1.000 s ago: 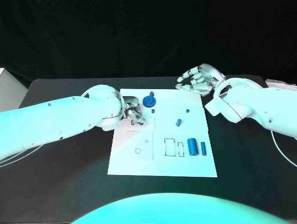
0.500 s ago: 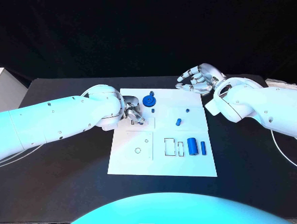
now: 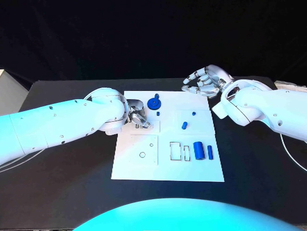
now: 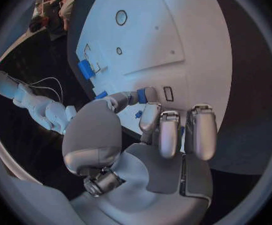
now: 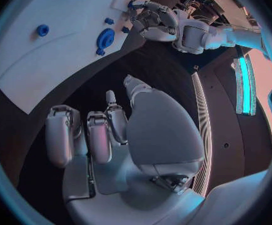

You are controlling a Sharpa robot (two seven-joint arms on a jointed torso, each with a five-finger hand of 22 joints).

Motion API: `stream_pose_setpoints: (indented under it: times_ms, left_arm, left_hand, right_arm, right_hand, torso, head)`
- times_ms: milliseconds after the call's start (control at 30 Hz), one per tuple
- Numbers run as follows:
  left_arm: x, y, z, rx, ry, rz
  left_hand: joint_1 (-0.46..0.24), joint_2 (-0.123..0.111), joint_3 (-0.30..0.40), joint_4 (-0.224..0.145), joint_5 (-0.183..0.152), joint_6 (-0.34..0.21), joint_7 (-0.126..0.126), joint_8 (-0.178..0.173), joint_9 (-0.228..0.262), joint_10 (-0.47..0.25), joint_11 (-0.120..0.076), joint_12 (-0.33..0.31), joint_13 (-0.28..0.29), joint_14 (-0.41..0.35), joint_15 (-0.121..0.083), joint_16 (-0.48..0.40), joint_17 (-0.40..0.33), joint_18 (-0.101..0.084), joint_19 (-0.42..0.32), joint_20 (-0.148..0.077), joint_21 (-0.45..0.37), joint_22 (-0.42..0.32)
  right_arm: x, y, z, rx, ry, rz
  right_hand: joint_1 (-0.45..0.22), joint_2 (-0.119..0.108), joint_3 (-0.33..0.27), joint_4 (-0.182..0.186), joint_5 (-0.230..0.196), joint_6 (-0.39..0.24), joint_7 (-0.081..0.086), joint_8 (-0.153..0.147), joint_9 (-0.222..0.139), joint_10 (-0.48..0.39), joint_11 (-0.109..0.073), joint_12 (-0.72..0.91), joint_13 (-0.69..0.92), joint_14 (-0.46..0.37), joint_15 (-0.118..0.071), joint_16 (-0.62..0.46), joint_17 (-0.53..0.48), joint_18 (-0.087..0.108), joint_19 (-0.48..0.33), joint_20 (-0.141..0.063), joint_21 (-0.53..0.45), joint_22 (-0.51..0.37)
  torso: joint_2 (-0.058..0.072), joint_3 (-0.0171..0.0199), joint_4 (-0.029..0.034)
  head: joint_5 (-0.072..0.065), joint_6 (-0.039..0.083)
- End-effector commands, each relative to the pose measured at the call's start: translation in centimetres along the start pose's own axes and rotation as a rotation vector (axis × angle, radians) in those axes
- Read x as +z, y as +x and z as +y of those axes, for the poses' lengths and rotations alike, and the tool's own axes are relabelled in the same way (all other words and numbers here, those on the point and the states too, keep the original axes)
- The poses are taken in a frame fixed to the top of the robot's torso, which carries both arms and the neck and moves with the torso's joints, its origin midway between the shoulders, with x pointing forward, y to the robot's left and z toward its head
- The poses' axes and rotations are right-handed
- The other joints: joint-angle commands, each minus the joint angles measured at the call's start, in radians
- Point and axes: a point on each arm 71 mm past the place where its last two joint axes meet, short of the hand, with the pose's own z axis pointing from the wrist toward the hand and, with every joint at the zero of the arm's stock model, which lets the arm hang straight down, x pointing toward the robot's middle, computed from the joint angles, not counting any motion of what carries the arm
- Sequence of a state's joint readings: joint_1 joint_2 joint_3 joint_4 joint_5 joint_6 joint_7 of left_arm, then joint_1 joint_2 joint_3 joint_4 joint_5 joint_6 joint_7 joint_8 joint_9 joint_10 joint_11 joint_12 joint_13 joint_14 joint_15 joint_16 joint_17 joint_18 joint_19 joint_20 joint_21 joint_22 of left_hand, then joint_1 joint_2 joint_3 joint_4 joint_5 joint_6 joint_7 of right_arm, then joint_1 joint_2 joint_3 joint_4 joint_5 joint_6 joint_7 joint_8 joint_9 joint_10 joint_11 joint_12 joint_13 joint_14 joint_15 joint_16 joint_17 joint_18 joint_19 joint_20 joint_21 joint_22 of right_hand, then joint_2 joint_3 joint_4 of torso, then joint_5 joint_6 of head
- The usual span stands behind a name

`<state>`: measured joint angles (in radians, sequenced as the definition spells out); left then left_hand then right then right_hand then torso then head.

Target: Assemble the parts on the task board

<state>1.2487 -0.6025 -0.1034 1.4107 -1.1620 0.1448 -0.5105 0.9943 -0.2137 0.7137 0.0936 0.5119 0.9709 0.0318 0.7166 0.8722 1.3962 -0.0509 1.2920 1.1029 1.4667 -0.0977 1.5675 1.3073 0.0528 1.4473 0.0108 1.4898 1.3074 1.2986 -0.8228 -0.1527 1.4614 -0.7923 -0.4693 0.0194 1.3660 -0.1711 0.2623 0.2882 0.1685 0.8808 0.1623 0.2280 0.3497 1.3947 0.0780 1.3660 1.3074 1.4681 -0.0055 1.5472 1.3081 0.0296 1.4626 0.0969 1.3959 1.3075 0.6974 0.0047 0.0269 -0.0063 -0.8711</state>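
1. Board lies mid-table, white; left hand hovers over its far-left part, fingers curled around a small blue part; a slip could drop that part short of its slot.
2. Right hand hovers off the far-right corner, released, holding nothing.
3. Round part sits just beside the left hand; a nudge could shift it.
4. Nothing has visibly moved since the earlier frames.

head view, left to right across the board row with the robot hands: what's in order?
Left robot hand → blue gear-like disc → small blue peg → right robot hand, hovering past the task board's far right corner.
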Motion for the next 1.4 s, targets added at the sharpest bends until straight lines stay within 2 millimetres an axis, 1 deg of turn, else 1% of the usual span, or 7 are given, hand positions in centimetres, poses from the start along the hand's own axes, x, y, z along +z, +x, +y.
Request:
stream_pose_setpoints:
  times_ms: [33,200,467,633,733,833,1400]
  left_arm:
    - [0.26,1.23,0.03,0.009,-0.003,0.056]
    - [0.3,1.12,0.09,-0.005,-0.005,0.045]
    - [0.49,0.87,0.49,-0.025,-0.016,0.035]
    - [0.57,0.87,0.54,-0.029,-0.018,0.044]
    - [0.62,0.89,0.55,-0.027,-0.019,0.051]
    - [0.66,0.89,0.6,-0.026,-0.021,0.055]
    - [0.77,0.69,0.78,-0.023,-0.029,0.039]
  left_hand:
    - [0.003,-0.001,0.092,-0.097,0.003,0.014,-0.026,-0.007,0.001,-0.002,-0.009,-0.006,-0.001,0.104,-0.008,0.003,0.263,-0.009,-0.001,0.0,-0.003,0.074]
    - [0.032,0.022,0.118,-0.105,0.01,0.016,-0.025,-0.006,0.002,-0.001,-0.01,-0.008,0.002,0.104,-0.01,0.003,0.263,-0.009,0.0,-0.003,-0.003,0.075]
    - [0.033,0.024,0.121,-0.104,0.005,0.014,-0.022,-0.007,0.002,-0.005,-0.008,-0.014,-0.006,0.104,-0.009,0.003,0.263,-0.008,-0.002,-0.003,-0.005,0.071]
    - [-0.008,0.002,0.071,-0.068,-0.013,0.008,-0.022,-0.009,0.004,-0.012,-0.005,-0.023,-0.017,0.103,-0.006,0.0,0.259,-0.006,-0.008,0.0,-0.01,0.062]
    - [-0.041,-0.009,-0.005,-0.022,-0.023,0.013,-0.024,-0.012,0.002,-0.019,-0.006,-0.028,-0.022,0.101,-0.007,-0.002,0.255,-0.005,-0.011,-0.001,-0.014,0.058]
    - [-0.057,-0.01,-0.065,0.016,-0.024,0.017,-0.025,-0.015,0.0,-0.022,-0.006,-0.028,-0.021,0.101,-0.008,-0.003,0.254,-0.005,-0.011,-0.001,-0.016,0.057]
    - [-0.054,-0.007,-0.14,0.059,-0.031,0.021,-0.024,-0.019,-0.002,-0.025,-0.006,-0.029,-0.02,0.101,-0.008,-0.003,0.253,-0.005,-0.011,-0.002,-0.018,0.056]
  right_arm:
    - [-0.04,0.13,0.12,-0.004,-0.015,0.013]
    - [-0.05,0.13,0.12,-0.004,-0.015,0.013]
    - [-0.06,0.1,0.1,-0.004,-0.014,0.012]
    - [-0.07,0.07,0.08,-0.005,-0.014,0.011]
    - [-0.07,0.06,0.07,-0.005,-0.014,0.01]
    - [-0.08,0.05,0.07,-0.005,-0.014,0.01]
    - [-0.1,0.01,0.03,-0.005,-0.013,0.009]
  right_hand:
    - [-0.01,-0.003,0.007,-0.001,0.007,-0.006,0.0,0.0,-0.001,-0.005,-0.001,-0.003,0.08,0.087,0.007,-0.005,0.211,0.012,0.034,0.006,-0.003,0.14]
    - [-0.01,-0.003,0.007,-0.001,0.007,-0.006,0.0,0.0,-0.001,-0.005,-0.001,-0.003,0.08,0.087,0.007,-0.005,0.211,0.012,0.034,0.006,-0.003,0.14]
    - [-0.012,-0.002,0.009,-0.001,0.008,-0.006,0.0,0.001,-0.001,-0.006,-0.001,-0.002,0.079,0.087,0.007,-0.006,0.21,0.013,0.034,0.006,-0.004,0.139]
    - [-0.012,-0.002,0.009,-0.001,0.008,-0.006,0.0,0.001,-0.001,-0.006,-0.001,-0.003,0.079,0.087,0.007,-0.006,0.21,0.013,0.034,0.006,-0.005,0.139]
    - [-0.013,-0.001,0.009,-0.001,0.009,-0.007,0.0,0.001,-0.001,-0.008,-0.001,-0.005,0.077,0.087,0.007,-0.006,0.209,0.013,0.033,0.006,-0.008,0.137]
    - [-0.013,-0.001,0.009,-0.001,0.009,-0.007,0.0,0.001,-0.001,-0.008,-0.001,-0.005,0.077,0.087,0.007,-0.006,0.209,0.013,0.033,0.006,-0.008,0.137]
    - [-0.015,-0.001,0.009,0.0,0.009,-0.007,0.0,0.0,-0.002,-0.01,0.0,-0.007,0.075,0.086,0.007,-0.007,0.207,0.014,0.032,0.006,-0.01,0.136]
  torso:
    - [0.0,0.0002,0.0]
    - [0.0,-0.0004,0.0001]
    - [0.0,-0.0007,-0.0005]
    - [0.0,-0.0008,0.0006]
    - [-0.001,-0.0008,0.0008]
    - [0.0,-0.0007,0.0009]
    - [0.0,-0.0004,0.0]
  head:
    - [0.0,0.0]
    - [0.0,-0.001]
    - [0.0,0.001]
    - [-0.001,0.001]
    - [-0.001,0.001]
    - [-0.002,0.001]
    - [-0.003,0.003]
